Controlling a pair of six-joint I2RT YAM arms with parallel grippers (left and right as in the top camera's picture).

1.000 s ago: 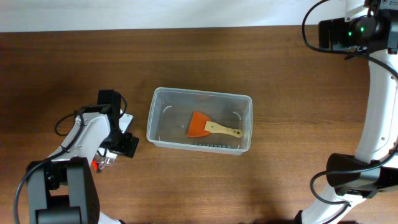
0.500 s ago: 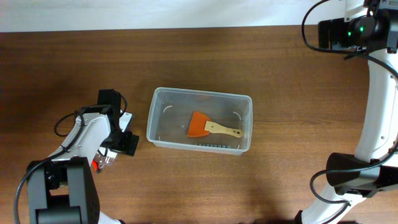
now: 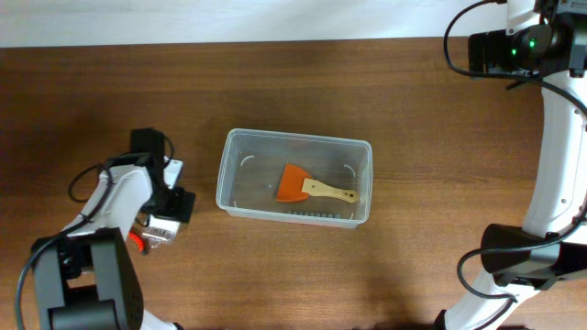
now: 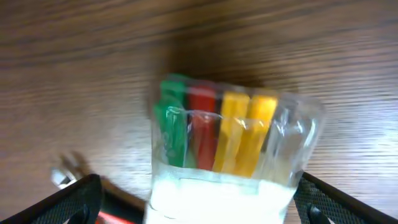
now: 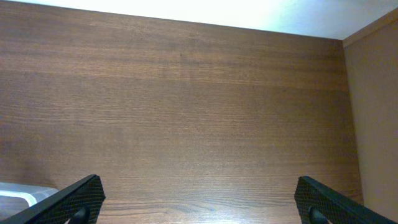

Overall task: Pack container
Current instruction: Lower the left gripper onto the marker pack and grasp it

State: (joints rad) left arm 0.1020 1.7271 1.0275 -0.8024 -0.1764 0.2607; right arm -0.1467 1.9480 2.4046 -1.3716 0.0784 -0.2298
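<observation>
While the left pincer [image 4: 199,193] hung low over the brown table [image 3: 92,92], its two dark fingers stood wide apart. A little clear pack of pegs [image 4: 224,137] lay between them, with one green peg, one red and two yellow inside. The fingers did not squeeze the pack, so it was not held. The picture from that wrist was blurry, so I could not tell if a finger touched the pack's side.

The container [image 3: 293,136] sat in the middle of the table, well apart from the pack. An orange scraper [image 3: 295,183] with a wooden handle lay inside it. The right pincer [image 5: 199,199] was far off by the back corner, wide open too, with nothing in it.

I think the pack needed grabbing next, and that could go wrong. The clear wrap looked smooth and slippery, so the pack might slide away or pop out when the fingers shut. If they caught only one edge, it could tip and drop on the way. Carried too low, it could bump the thick rim and push the container.
</observation>
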